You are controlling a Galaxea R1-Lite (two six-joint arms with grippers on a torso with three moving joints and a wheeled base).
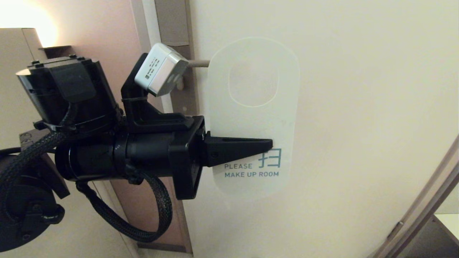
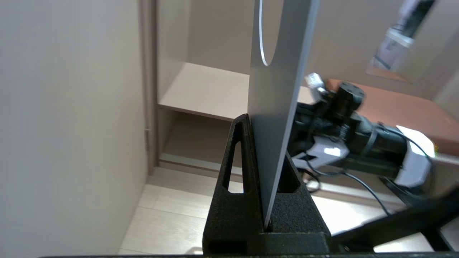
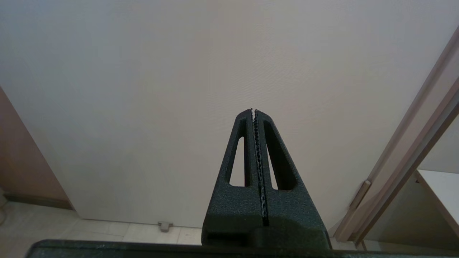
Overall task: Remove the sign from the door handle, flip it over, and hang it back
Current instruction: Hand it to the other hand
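We pinch the sign (image 1: 252, 118) with our left gripper (image 1: 267, 145) at its lower part, just beside the door handle (image 1: 198, 63); it seems thin, light and stiff, while our right gripper (image 3: 254, 111) rests pressed together.

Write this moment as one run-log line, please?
left gripper: shut on sign | sign: white side showing, off door handle | right gripper: shut, idle
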